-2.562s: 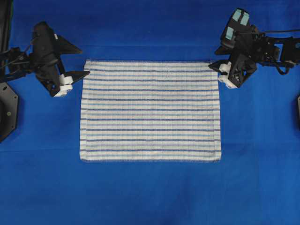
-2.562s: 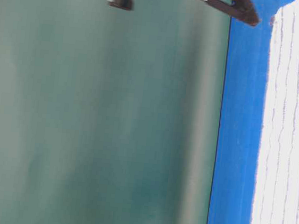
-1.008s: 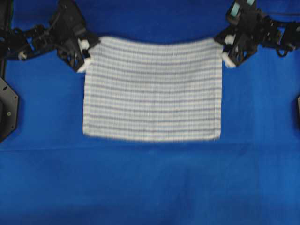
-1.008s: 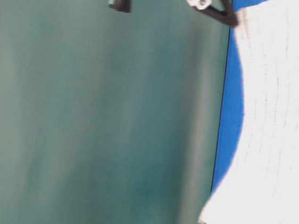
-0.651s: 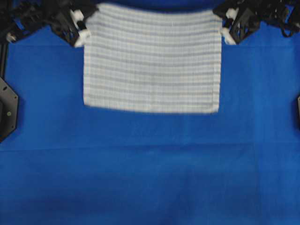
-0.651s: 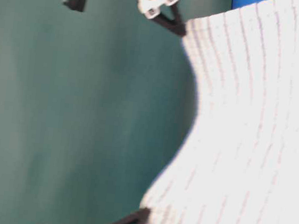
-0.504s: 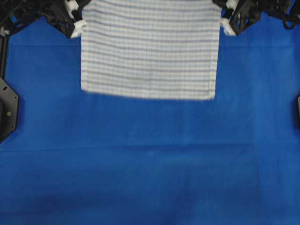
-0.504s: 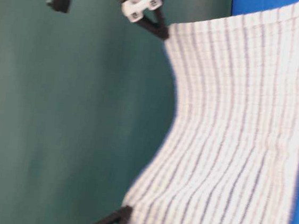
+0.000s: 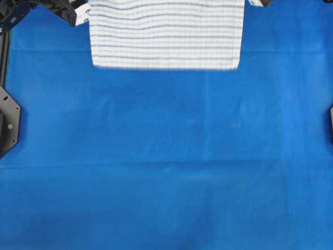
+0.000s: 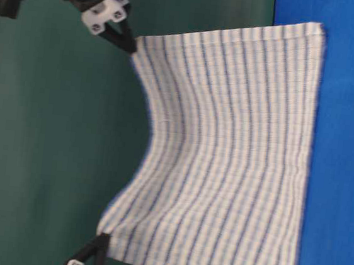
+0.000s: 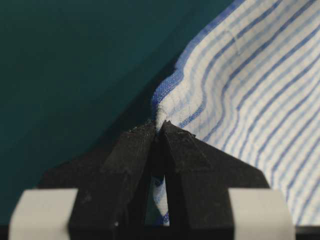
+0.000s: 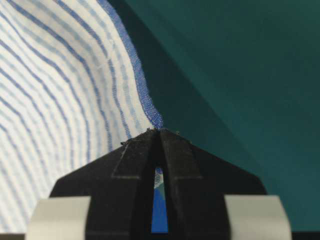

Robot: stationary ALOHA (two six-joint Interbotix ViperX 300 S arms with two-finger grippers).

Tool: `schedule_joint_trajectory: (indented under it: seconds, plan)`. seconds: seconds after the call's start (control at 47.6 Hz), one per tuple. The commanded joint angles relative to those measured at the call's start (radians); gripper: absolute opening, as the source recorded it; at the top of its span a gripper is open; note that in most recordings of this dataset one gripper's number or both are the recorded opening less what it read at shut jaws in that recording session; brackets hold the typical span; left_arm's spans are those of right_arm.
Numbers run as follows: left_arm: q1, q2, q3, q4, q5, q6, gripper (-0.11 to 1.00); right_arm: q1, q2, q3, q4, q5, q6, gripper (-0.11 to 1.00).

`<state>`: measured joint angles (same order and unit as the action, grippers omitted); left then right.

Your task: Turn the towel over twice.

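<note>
Above the far edge of the blue tablecloth (image 9: 166, 156), my left gripper (image 11: 159, 129) and right gripper (image 12: 160, 131) each pinch a top corner of the towel (image 10: 224, 163). Towel hangs stretched between them, sagging mid-span, lower hem at or near the cloth.

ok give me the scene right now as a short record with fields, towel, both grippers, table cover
towel: white with blue stripes, lifted by two top corners, hanging, top edge sagging between them
left gripper: shut on one towel corner
right gripper: shut on the other towel corner
lower edge: at or near the tablecloth; contact cannot be told
tablecloth: plain blue, flat
flip progress: towel raised, not yet laid over
</note>
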<state>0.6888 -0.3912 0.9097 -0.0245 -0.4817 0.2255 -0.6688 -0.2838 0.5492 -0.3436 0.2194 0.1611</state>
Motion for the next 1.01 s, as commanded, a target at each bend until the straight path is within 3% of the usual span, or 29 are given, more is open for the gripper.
schedule_joint_trajectory:
  seconds: [0.0, 0.21, 0.378, 0.651, 0.987]
  plan:
    - [0.003, -0.043, -0.015, 0.000, -0.015, 0.003, 0.04, 0.002, -0.041, -0.034, -0.005, -0.002, -0.002, 0.04]
    - [-0.011, -0.104, 0.009, 0.000, -0.015, -0.002, 0.04, 0.044, -0.107, -0.021, -0.003, 0.025, 0.006, 0.04]
    - [-0.060, -0.164, 0.051, 0.000, -0.011, -0.017, 0.04, 0.121, -0.156, 0.008, 0.002, 0.087, 0.018, 0.04]
    - [-0.255, -0.307, 0.135, 0.000, 0.127, -0.066, 0.04, 0.301, -0.255, 0.078, 0.029, 0.176, 0.032, 0.04]
    - [-0.439, -0.394, 0.270, 0.000, 0.351, -0.069, 0.04, 0.545, -0.304, 0.179, 0.034, 0.253, 0.126, 0.04]
